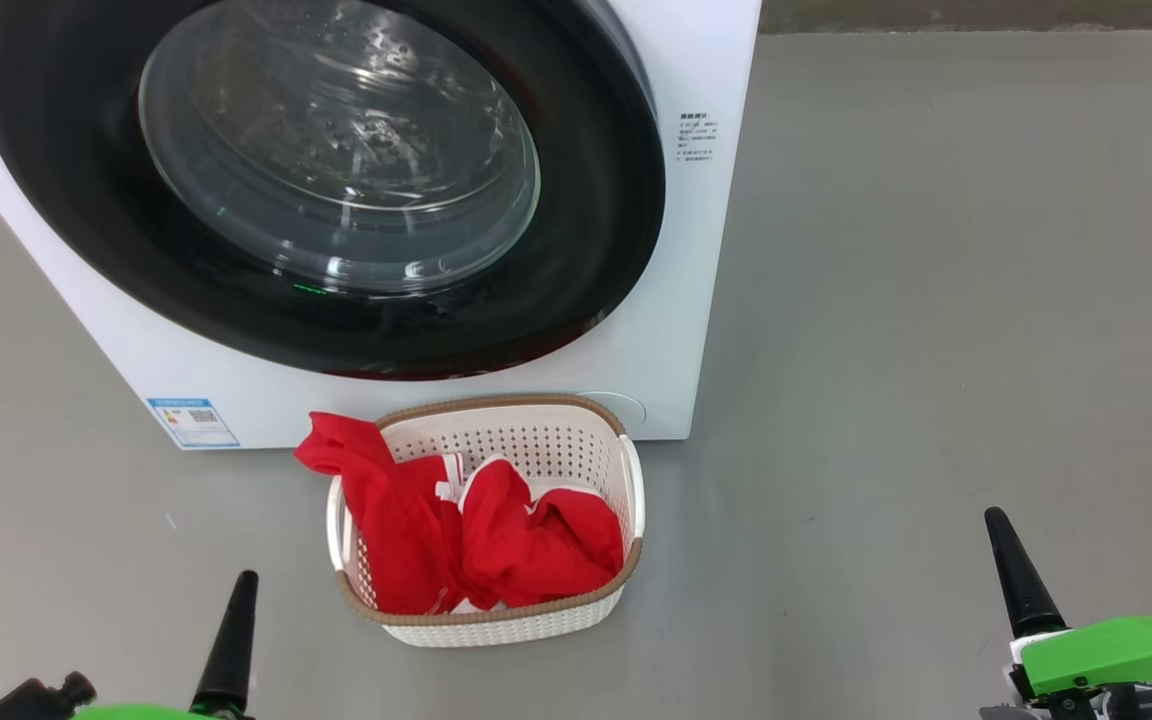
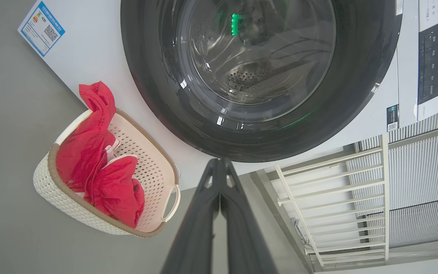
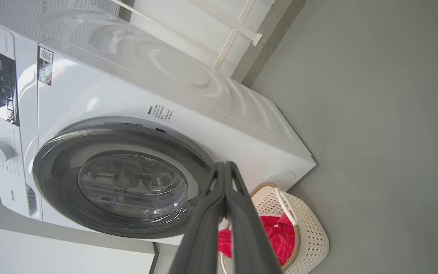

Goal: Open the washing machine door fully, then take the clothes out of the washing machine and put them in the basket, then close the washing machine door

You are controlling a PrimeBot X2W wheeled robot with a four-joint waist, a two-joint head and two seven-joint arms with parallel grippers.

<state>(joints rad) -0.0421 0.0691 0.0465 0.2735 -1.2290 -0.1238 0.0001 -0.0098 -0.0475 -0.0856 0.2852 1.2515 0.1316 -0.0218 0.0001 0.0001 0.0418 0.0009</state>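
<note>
Clothes (image 1: 526, 545) lie in basket (image 1: 496, 630) before shut door (image 1: 336, 170)

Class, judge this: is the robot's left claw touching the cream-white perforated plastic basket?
Apart. The head view shows bare grey floor between the left claw and the cream-white perforated plastic basket.

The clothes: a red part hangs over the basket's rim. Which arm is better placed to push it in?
Left, probably. In the head view the clothes spill over the basket on its left side, and the left gripper is nearer there; the right gripper is far to the right.
</note>
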